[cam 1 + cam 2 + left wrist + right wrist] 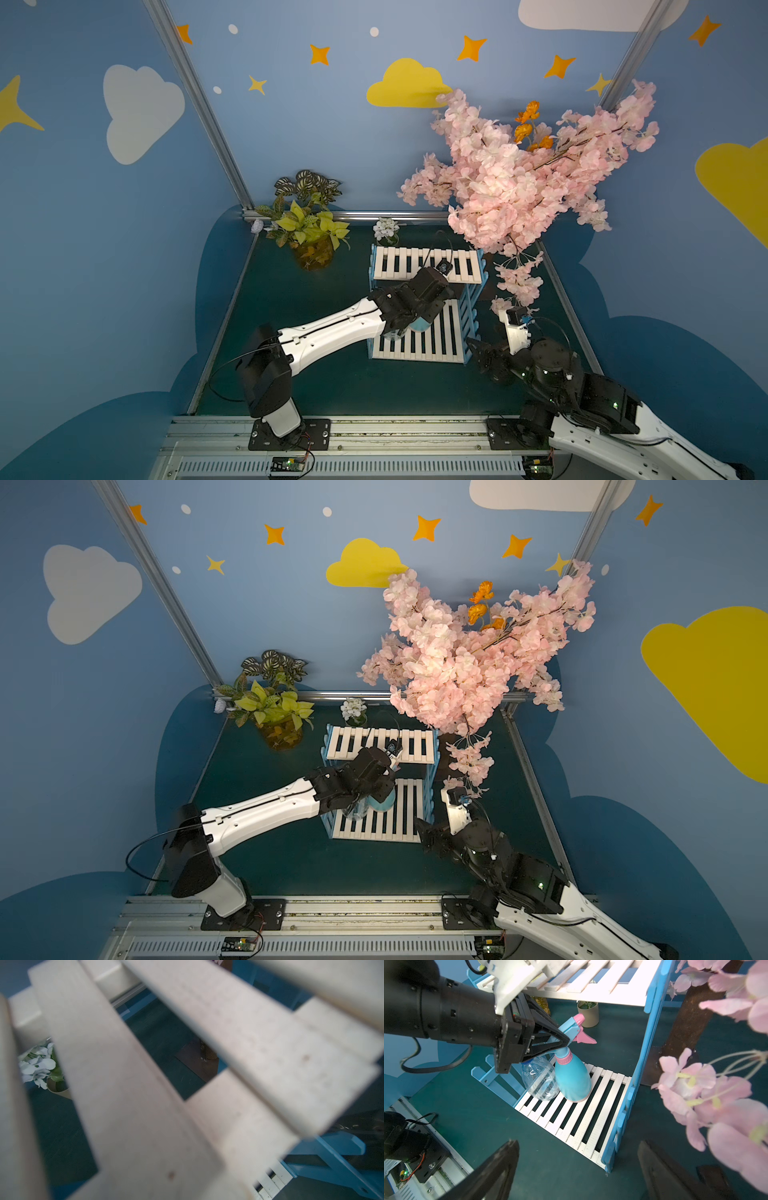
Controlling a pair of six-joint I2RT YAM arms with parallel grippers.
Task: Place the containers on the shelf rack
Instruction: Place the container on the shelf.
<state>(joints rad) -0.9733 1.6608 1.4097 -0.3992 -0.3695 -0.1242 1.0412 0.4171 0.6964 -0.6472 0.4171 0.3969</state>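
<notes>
The shelf rack (399, 264) (345, 744) stands mid-table, with white slats and light-blue sides. In the right wrist view a teal bottle (573, 1078) with a pink-tipped sprayer rests its base on the lower shelf (583, 1118), touching a clear bottle (539, 1080) beside it. My left gripper (564, 1042) reaches in under the top shelf and is shut on the teal bottle's sprayer head. The left wrist view shows mostly blurred top-shelf slats (259, 1043), not the jaws. My right gripper (578, 1142) (484, 353) hangs open over the mat by the rack's front right corner, holding nothing.
An amber vase with a leafy plant (313, 249) stands at the back left. A small glass of white flowers (386, 230) sits behind the rack. A pink blossom tree (519, 178) overhangs the rack's right side, and its trunk (691, 1022) is close to the right arm.
</notes>
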